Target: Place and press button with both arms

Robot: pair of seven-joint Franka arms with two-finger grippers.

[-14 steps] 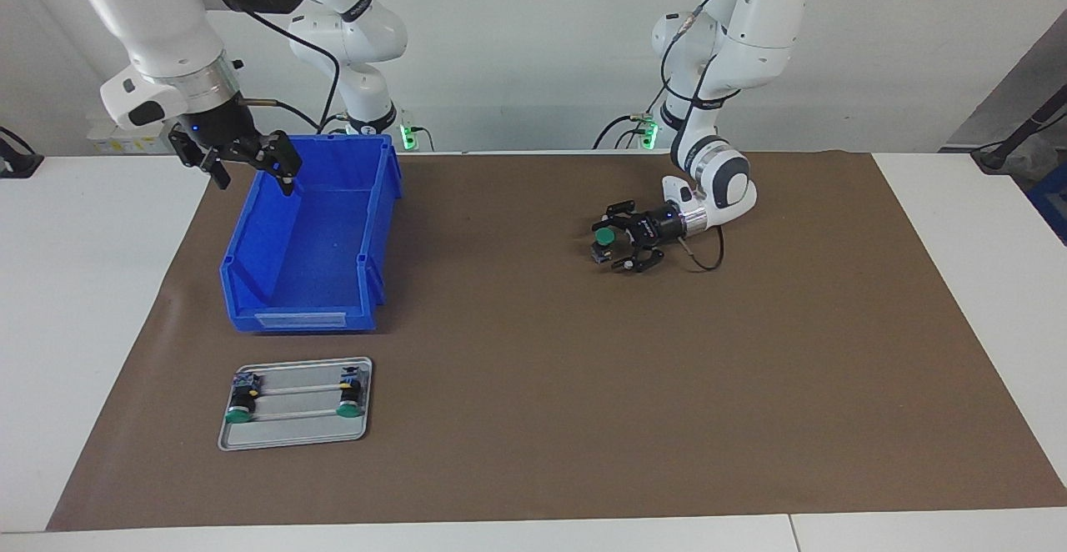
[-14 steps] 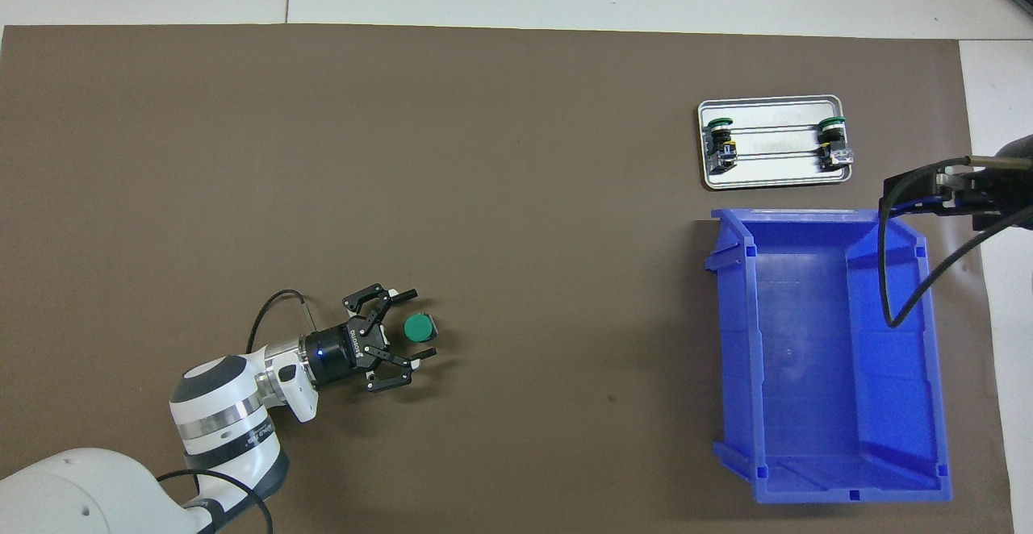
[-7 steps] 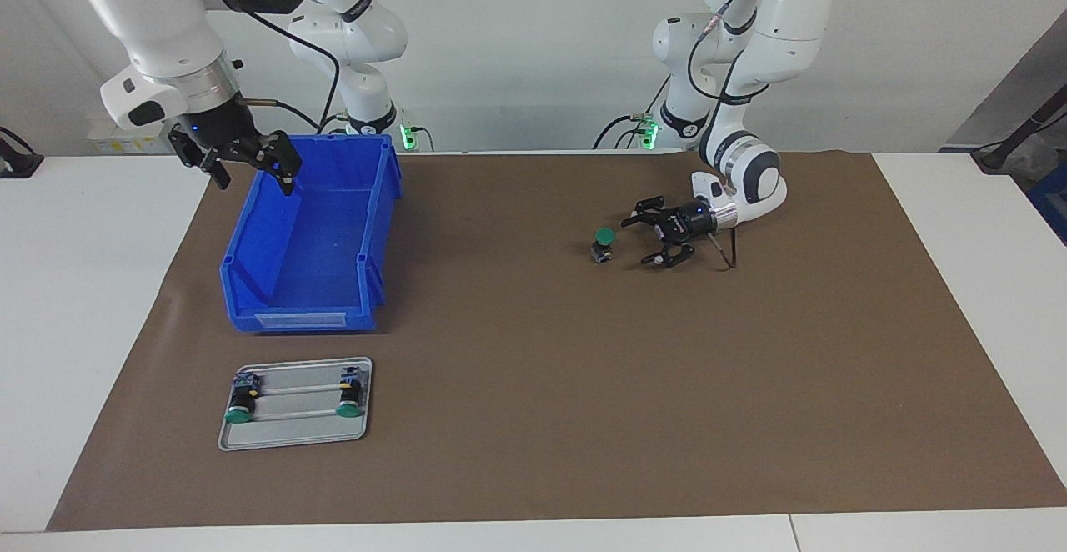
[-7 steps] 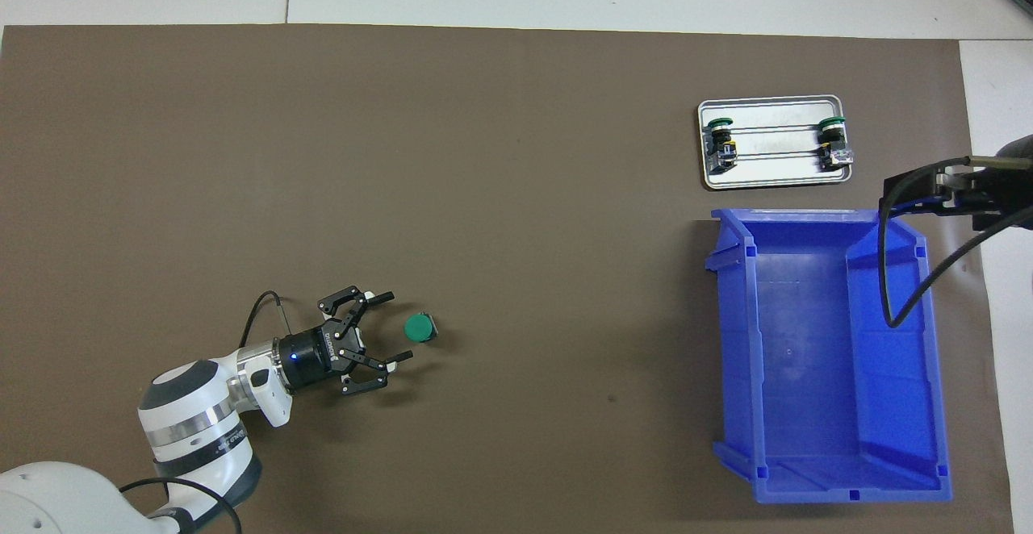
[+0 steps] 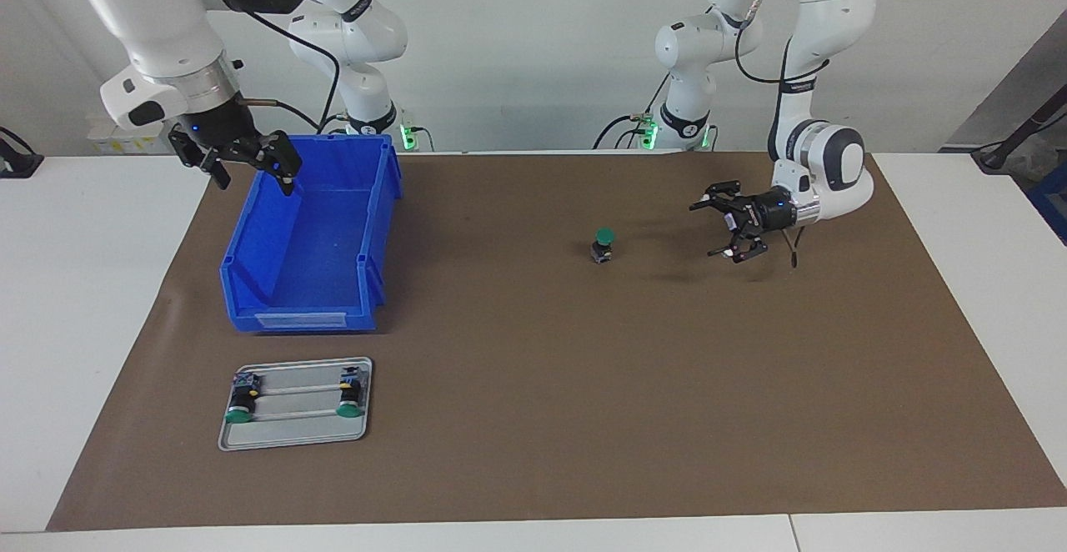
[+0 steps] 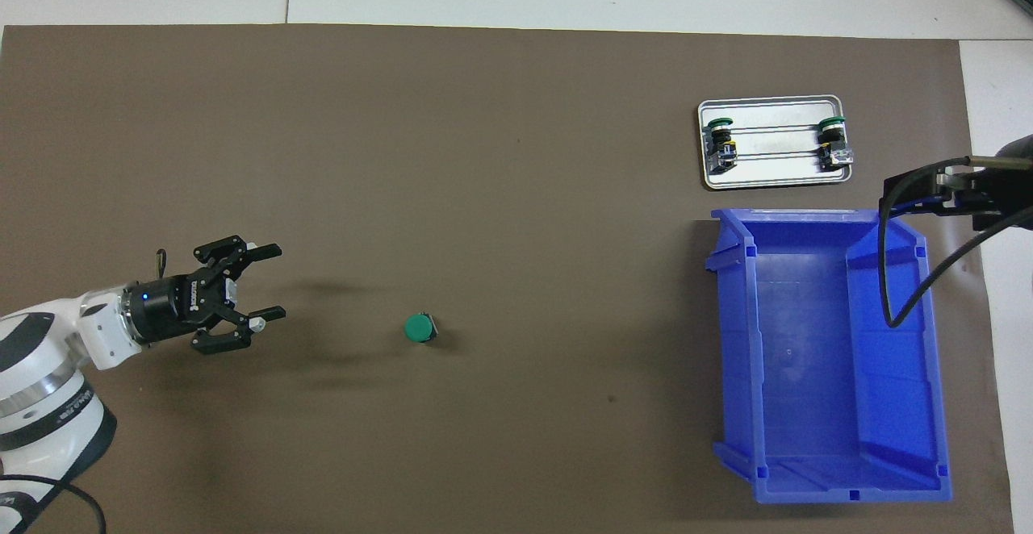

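One green-capped button [image 5: 603, 243] stands upright on the brown mat near the middle of the table; it also shows in the overhead view [image 6: 418, 328]. My left gripper [image 5: 705, 228] is open and empty, low over the mat, well apart from the button toward the left arm's end of the table; it also shows in the overhead view [image 6: 279, 282]. My right gripper [image 5: 254, 177] is open and empty, held in the air over the blue bin's rim, and waits; it is partly seen in the overhead view [image 6: 920, 191].
An empty blue bin [image 5: 379, 227] stands toward the right arm's end, also seen from overhead [image 6: 734, 340]. A grey metal tray [image 5: 296, 435] lies farther from the robots than the bin and holds two more green buttons lying on their sides [image 6: 721, 140] [image 6: 833, 140].
My left gripper has drawn back from the button toward the left arm's end of the table, staying open. The button stays upright on the mat. The right arm has not moved.
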